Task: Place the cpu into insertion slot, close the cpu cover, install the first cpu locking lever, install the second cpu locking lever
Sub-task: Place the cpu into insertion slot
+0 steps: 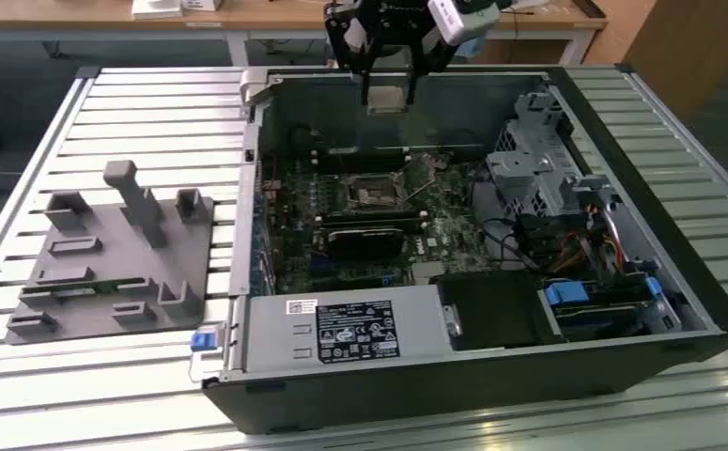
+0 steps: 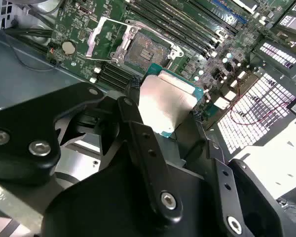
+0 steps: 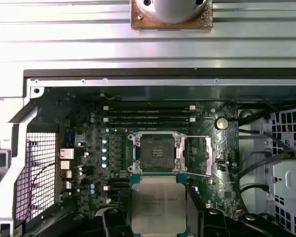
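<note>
My gripper (image 1: 388,92) hangs above the far side of the open computer case, shut on the cpu (image 1: 386,98). The cpu (image 3: 159,203) is a flat square chip with a silvery top, pinched by its edges between the black fingers (image 2: 138,128) and held clear of the board. Below it on the green board lies the insertion slot (image 3: 157,152), a dark square socket with a grey metal rim and nothing in it. The cpu cover (image 2: 104,35) is swung open beside the slot (image 2: 145,52). In the exterior view the slot (image 1: 370,191) sits nearer the camera than the gripper.
The case wall (image 1: 263,188) rings the board. A drive cage (image 1: 539,169) and cables stand at the exterior view's right, and the power supply (image 1: 338,331) sits at the near side. Long memory slots (image 3: 148,116) run beside the socket. A grey fixture (image 1: 113,254) rests on the slatted table.
</note>
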Motion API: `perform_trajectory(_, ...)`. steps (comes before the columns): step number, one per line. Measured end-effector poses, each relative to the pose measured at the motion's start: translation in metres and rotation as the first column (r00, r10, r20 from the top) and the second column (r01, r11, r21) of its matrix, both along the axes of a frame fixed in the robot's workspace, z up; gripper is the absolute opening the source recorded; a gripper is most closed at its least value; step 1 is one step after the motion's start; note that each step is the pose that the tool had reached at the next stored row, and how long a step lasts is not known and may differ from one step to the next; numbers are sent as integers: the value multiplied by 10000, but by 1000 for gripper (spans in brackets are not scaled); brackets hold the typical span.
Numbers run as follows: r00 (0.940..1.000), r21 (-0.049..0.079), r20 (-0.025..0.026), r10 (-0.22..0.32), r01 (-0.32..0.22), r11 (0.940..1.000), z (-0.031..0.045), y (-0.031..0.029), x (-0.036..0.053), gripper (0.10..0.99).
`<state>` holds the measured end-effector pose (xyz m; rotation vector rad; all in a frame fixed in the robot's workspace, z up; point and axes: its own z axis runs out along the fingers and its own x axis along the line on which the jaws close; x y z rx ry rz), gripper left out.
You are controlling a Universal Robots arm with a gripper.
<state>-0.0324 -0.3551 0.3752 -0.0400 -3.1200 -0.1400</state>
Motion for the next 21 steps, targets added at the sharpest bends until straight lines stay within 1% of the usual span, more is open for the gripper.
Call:
perform_trajectory(14, 10000, 0, 0, -22, 22, 10000, 0, 0, 0, 533)
perform_trajectory(17, 9998, -2, 0, -220, 220, 9998, 0, 0, -1, 533)
perform_trajectory(21, 9977, -7, 0, -673, 673, 9977, -1, 0, -2, 533)
